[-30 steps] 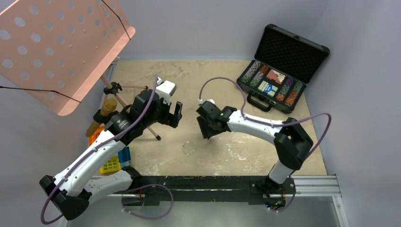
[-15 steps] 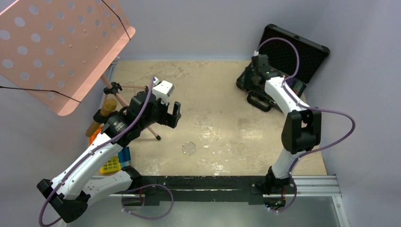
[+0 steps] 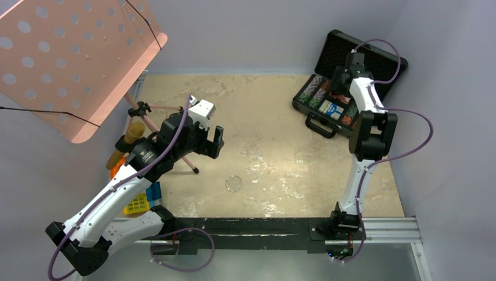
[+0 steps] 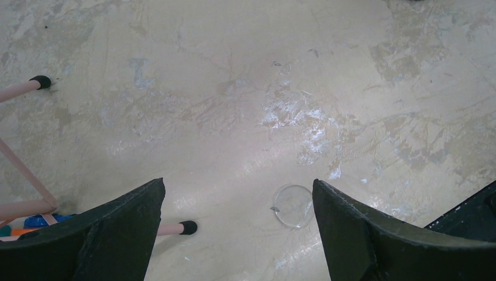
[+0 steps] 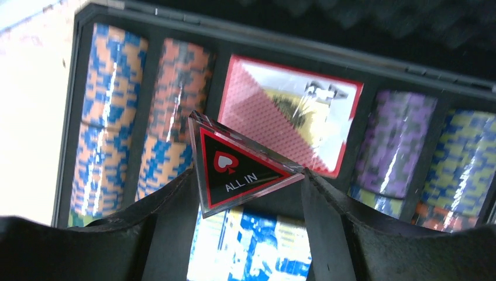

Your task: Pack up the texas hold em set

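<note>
The black briefcase (image 3: 319, 124) lies open at the far right of the table, with rows of coloured chips (image 5: 105, 117), a red deck (image 5: 292, 111) and a blue deck (image 5: 251, 246) in it. My right gripper (image 5: 247, 172) hangs over its middle. It is shut on a dark triangular "ALL IN" marker (image 5: 234, 170), which hangs above the two decks. A clear round button (image 3: 234, 183) lies on the bare table. My left gripper (image 4: 237, 182) is open above the table, with the clear button (image 4: 294, 205) below, close to its right finger.
A pink perforated music stand (image 3: 76, 58) fills the far left, and its thin legs (image 4: 23, 170) reach onto the table beside my left gripper. Yellow (image 3: 137, 204) and blue (image 3: 154, 192) crates sit at the left edge under the left arm.
My right arm swung from the table's middle to the far right, over the open briefcase, with the triangular marker in its jaws. The left arm and the clear button stayed put.
</note>
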Controlling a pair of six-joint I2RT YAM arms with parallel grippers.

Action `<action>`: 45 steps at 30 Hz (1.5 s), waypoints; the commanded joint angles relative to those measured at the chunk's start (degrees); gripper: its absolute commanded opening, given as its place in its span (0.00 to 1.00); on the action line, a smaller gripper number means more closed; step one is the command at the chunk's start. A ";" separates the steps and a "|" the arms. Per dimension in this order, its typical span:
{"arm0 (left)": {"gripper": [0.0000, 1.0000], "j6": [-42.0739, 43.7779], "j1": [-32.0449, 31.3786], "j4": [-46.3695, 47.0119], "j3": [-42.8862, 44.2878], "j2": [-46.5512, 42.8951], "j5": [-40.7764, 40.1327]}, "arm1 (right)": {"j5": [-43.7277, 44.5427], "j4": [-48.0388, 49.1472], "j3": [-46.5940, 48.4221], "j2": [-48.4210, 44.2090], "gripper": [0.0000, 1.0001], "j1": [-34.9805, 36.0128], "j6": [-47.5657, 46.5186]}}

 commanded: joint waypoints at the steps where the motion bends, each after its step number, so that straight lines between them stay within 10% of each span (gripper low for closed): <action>1: 1.00 -0.53 0.29 1.14 -0.31 -0.26 0.63 | -1.48 -1.13 9.38 2.21 0.30 -2.26 1.25; 33: 1.00 -0.80 0.31 1.11 -0.38 -0.69 1.55 | 3.96 -3.86 10.47 9.63 0.44 -4.34 17.58; 45: 1.00 -0.72 0.30 1.10 -0.37 -0.95 1.47 | 2.33 -2.97 9.94 9.38 0.78 -4.54 16.71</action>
